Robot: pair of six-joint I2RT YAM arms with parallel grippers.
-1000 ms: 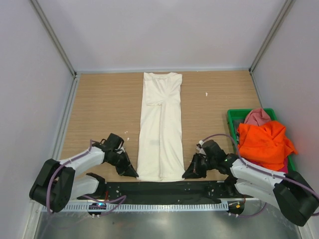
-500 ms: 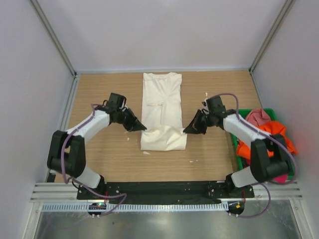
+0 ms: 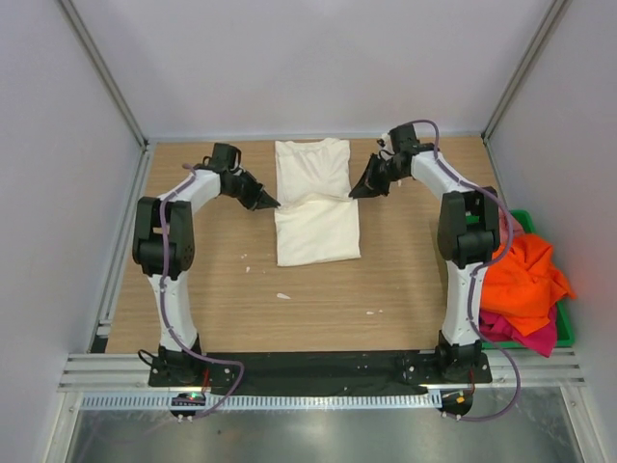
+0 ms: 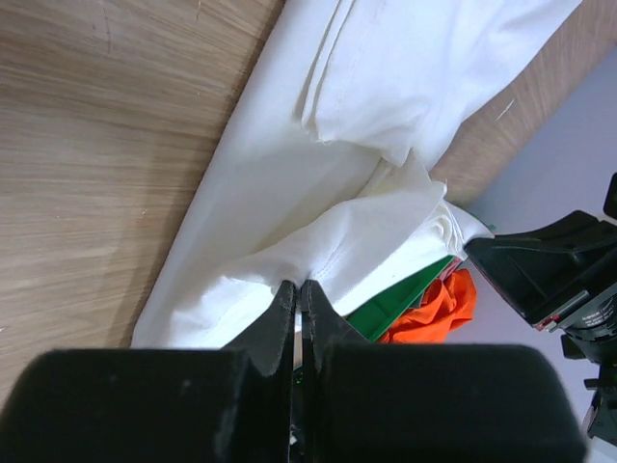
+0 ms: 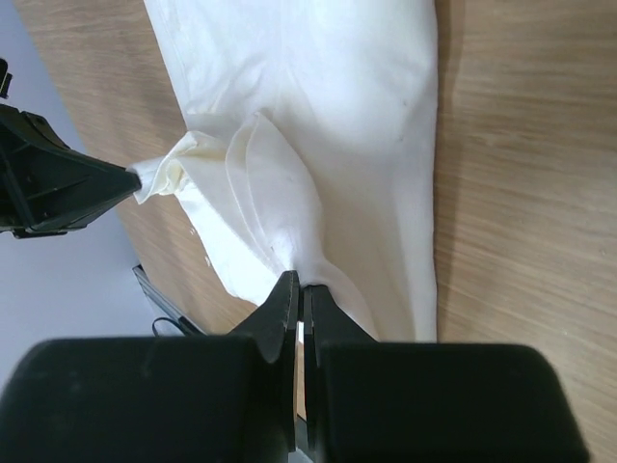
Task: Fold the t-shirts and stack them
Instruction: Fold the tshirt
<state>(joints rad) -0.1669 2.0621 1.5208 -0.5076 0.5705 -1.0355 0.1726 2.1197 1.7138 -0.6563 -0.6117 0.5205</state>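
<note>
The cream-white t-shirt point(image 3: 314, 198) lies at the far middle of the table, its near half folded back over part of the far half. My left gripper point(image 3: 273, 203) is shut on the folded hem's left corner; in the left wrist view point(image 4: 300, 285) the cloth point(image 4: 366, 145) is pinched between the fingertips. My right gripper point(image 3: 355, 193) is shut on the hem's right corner, which the right wrist view point(image 5: 300, 280) shows on the white cloth point(image 5: 328, 116). An orange t-shirt point(image 3: 519, 275) and a magenta one point(image 3: 521, 333) sit in the green bin point(image 3: 564, 328).
The green bin stands at the right edge by the right wall. Grey walls enclose the table on three sides. A black strip point(image 3: 318, 371) and a metal rail point(image 3: 308, 397) run along the near edge. Small white specks point(image 3: 282, 295) lie on the wood.
Both grippers have carried the shirt's near hem from the table's near edge toward the far end, folding the long shirt in half. Both arms are now stretched far out.
</note>
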